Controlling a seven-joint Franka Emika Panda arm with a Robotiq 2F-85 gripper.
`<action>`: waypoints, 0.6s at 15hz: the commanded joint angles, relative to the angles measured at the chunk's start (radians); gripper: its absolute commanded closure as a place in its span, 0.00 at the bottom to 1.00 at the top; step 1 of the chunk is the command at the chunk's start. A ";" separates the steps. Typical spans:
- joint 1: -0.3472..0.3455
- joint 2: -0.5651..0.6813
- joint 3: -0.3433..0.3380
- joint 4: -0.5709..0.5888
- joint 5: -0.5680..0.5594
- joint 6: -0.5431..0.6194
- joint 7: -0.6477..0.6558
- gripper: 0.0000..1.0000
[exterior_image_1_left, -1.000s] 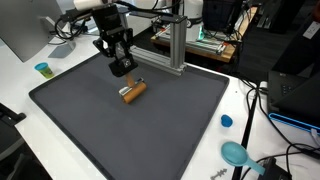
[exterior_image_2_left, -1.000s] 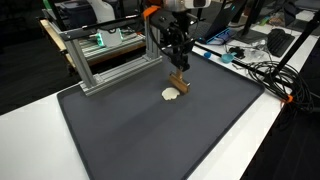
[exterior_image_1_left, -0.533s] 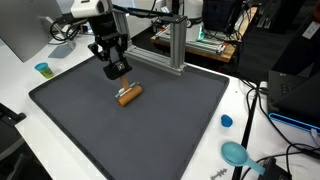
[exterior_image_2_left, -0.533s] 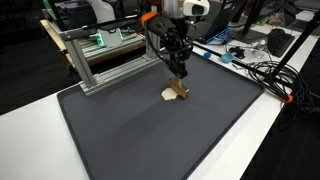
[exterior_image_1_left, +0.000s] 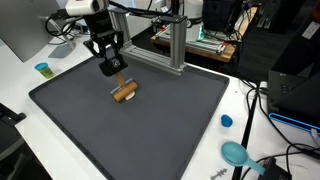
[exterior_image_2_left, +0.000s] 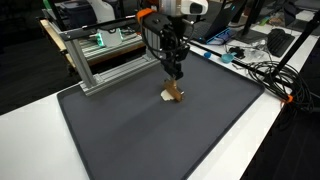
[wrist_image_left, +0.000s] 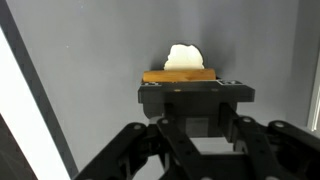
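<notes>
The gripper (exterior_image_1_left: 114, 69) hangs over the dark mat (exterior_image_1_left: 170, 125), fingers pointing down, and right below it lies a small brown roller (exterior_image_1_left: 125, 95) with a cream lump (exterior_image_2_left: 167, 96) pressed against one side. In both exterior views the gripper holds the roller by its handle, with no gap between them. From the wrist view the roller (wrist_image_left: 178, 76) sits crosswise just past the black tips of the gripper (wrist_image_left: 195, 93), and the lump (wrist_image_left: 183, 57) pokes up behind it. Are the jaws apart or together? The tips read as one dark bar here, but they are closed on the handle. As for position, roller and lump sit in the half of the mat nearest the edge where the aluminium frame (exterior_image_1_left: 172, 48) stands, and they are clear of every edge and corner. Off the mat, on the white table (exterior_image_1_left: 20, 85), a teal cup (exterior_image_1_left: 42, 69) stands by one corner away from the frame, and a blue cap (exterior_image_1_left: 226, 121) lies beyond the opposite side edge.
</notes>
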 joint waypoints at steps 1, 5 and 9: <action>0.011 0.018 -0.008 -0.011 -0.055 -0.006 0.025 0.79; 0.016 0.025 -0.020 -0.026 -0.094 0.014 0.055 0.79; 0.019 0.027 -0.032 -0.031 -0.159 0.027 0.102 0.79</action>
